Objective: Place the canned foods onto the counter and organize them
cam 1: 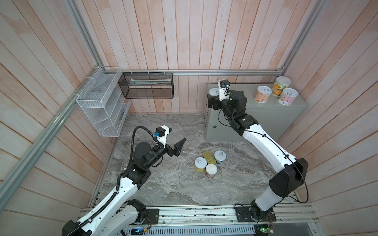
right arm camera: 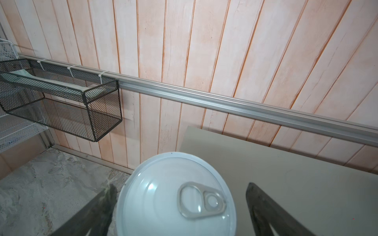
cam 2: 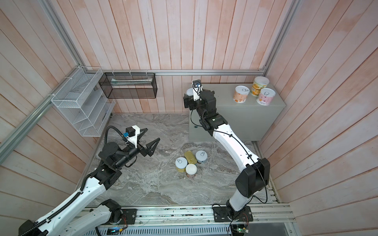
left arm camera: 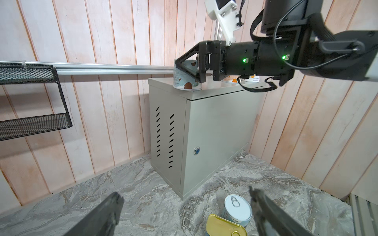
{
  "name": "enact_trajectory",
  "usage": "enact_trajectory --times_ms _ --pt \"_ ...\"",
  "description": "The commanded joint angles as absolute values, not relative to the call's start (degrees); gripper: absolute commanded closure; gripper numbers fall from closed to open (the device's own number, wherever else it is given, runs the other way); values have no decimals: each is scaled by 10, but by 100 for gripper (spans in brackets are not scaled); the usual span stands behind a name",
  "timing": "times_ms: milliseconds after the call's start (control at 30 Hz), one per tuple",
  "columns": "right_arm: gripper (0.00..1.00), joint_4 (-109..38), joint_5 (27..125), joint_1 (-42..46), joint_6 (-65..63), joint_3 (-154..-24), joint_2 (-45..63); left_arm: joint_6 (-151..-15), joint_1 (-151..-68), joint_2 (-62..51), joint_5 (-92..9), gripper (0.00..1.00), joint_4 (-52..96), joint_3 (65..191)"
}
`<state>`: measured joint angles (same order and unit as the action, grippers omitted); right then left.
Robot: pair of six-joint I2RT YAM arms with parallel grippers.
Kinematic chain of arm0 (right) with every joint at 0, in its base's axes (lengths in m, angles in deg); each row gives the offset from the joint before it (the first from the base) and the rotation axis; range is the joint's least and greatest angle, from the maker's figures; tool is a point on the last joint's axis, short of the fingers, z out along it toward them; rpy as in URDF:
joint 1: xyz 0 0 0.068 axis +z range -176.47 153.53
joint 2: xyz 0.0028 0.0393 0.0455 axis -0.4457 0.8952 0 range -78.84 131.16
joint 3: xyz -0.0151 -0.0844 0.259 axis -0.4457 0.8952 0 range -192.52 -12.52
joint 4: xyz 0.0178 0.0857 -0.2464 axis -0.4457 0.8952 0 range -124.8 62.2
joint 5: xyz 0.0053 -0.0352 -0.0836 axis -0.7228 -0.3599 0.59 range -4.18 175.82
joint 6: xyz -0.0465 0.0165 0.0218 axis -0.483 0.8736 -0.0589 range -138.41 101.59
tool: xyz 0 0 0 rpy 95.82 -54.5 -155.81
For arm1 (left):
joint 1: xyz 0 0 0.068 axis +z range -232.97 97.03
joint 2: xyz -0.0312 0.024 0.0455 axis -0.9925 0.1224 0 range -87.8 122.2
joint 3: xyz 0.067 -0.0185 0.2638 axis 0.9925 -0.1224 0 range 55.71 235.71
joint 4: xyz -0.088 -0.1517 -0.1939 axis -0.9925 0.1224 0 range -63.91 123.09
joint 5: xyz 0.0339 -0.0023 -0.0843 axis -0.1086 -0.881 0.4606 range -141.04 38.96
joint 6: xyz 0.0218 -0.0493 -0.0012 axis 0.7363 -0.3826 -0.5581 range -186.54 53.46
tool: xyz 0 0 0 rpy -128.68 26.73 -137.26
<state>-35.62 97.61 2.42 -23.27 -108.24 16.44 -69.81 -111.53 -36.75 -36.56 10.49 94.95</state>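
Four tins are up on the grey-green cabinet (cam 1: 276, 122) and four wait on the marbled tabletop (cam 1: 173, 183), so by my reckoning I am about halfway. The step in hand, as I judge it, is letting go of the pale tin (right arm camera: 176, 194) at the cabinet's left front corner.

The right jaws are spread wide and straddle that tin without gripping it. In the right wrist view one jaw has clear daylight beside the lid and the other sits very close to its rim, though I cannot tell if it touches. The tin stands near the cabinet's edge, so I would lift the right arm (cam 1: 257, 134) straight up until the jaws clear the lid, and only then swing away. A sideways exit risks nudging the tin over the edge.

The tin (left arm camera: 184, 83) stands upright. It is round, with a whitish lid, a silver ring pull and a pale label dotted with brown shapes. It is well apart from the orange tin (cam 1: 262, 94), yellow tin (cam 1: 281, 85) and pink tin (cam 1: 288, 96) grouped at the far right corner.

The left jaws are also wide open and empty, hovering above the tabletop near the cluster of three round tins and the gold-topped rectangular tin (cam 1: 209, 157).
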Motion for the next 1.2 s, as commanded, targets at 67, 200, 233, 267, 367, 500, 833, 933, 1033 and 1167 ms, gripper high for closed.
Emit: enact_trajectory --times_ms 67,200,233,267,367,500,833,933,1033,1167 --pt "2 -349 1007 22 -246 -1109 184 -693 -1117 -379 -372 0 130 939" --pt "2 -351 1025 21 -251 -1108 188 -692 -1117 -379 -371 0 129 937" --pt "2 -351 1030 19 -251 -1108 189 -692 -1117 -377 -371 0 129 937" --pt "2 -351 1031 18 -251 -1107 190 -692 -1117 -375 -371 0 129 936" --pt "2 -351 1021 8 -245 -1104 190 -691 -1118 -370 -367 0 127 935" --pt "2 -348 1003 -13 -231 -1105 191 -694 -1117 -365 -358 0 124 935" --pt "2 -339 909 -24 -226 -1118 177 -696 -1117 -364 -351 0 119 932" --pt "2 -321 891 -24 -222 -1128 160 -696 -1117 -365 -351 0 119 928" --pt "2 -322 890 -23 -208 -1117 131 -695 -1117 -362 -351 0 123 925" --pt "2 -291 908 -20 -201 -1112 98 -694 -1117 -364 -349 0 125 925"
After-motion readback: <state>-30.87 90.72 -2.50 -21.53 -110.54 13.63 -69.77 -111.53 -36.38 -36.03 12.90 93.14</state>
